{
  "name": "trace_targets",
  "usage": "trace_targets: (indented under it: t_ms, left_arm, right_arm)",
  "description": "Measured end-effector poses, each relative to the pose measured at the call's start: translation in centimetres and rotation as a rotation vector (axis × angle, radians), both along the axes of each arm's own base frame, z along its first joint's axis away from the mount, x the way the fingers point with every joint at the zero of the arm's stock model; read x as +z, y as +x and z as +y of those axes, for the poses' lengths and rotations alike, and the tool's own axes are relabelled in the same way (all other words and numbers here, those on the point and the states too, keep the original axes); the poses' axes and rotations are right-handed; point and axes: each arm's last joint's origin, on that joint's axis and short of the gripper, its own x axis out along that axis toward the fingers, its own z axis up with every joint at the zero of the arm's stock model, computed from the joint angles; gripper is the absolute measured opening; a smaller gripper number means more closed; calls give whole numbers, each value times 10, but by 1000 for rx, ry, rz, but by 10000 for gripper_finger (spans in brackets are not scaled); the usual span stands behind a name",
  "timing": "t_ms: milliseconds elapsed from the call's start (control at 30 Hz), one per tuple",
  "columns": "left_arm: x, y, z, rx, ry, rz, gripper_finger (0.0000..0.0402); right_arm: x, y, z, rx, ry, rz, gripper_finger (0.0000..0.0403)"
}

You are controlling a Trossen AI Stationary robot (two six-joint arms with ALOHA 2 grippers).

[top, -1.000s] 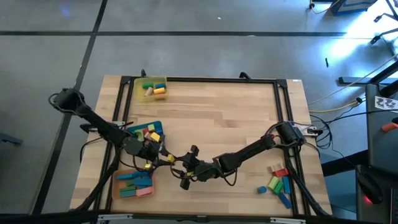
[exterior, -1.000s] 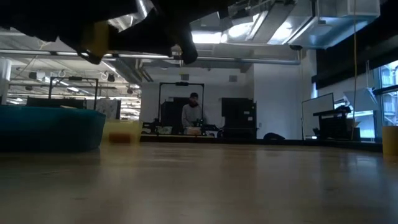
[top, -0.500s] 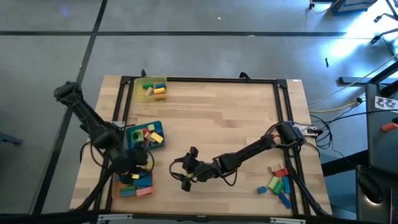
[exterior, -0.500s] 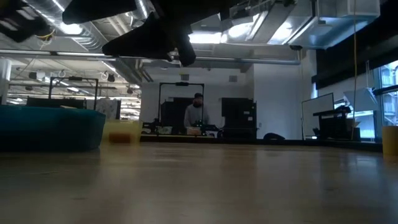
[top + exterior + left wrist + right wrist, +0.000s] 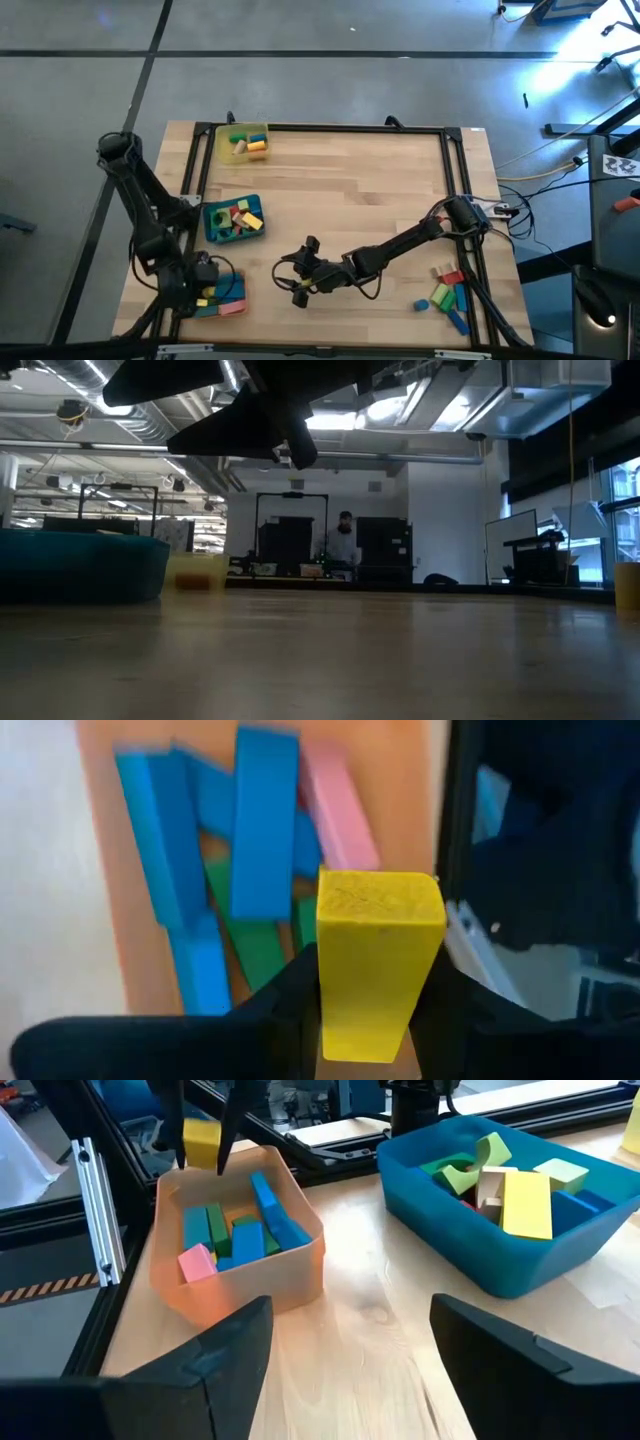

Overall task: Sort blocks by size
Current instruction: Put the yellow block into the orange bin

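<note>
Fingers (image 5: 290, 990) of our left gripper (image 5: 370, 1010) clench a yellow block (image 5: 375, 960) above the orange tray (image 5: 235, 1295). Our right gripper (image 5: 345, 1350) hangs spread and empty over the surface (image 5: 350, 190).

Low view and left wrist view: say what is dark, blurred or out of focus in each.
Low view: arms overhead are black silhouettes against bright ceiling lights; the blue tray looks soft. Left wrist view: the yellow block between the fingers is fairly sharp; the orange tray and its blocks are blurred.
</note>
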Motion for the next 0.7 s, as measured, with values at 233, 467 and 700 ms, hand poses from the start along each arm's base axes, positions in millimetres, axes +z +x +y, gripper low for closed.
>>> trace_targets:
  t_ms: [233, 467, 700]
  left_arm:
    - [-23, -5, -18, -7, 39, 152, 100]
    - [-36, -3, -23, -15, 88, 190, 100]
    - [-38, -3, -18, -1, 132, 213, 156]
  right_arm:
    - [0, 0, 0, 8, 5, 1, 273]
    - [0, 0, 0, 7, 4, 1, 273]
    - [0, 0, 0, 7, 5, 1, 273]
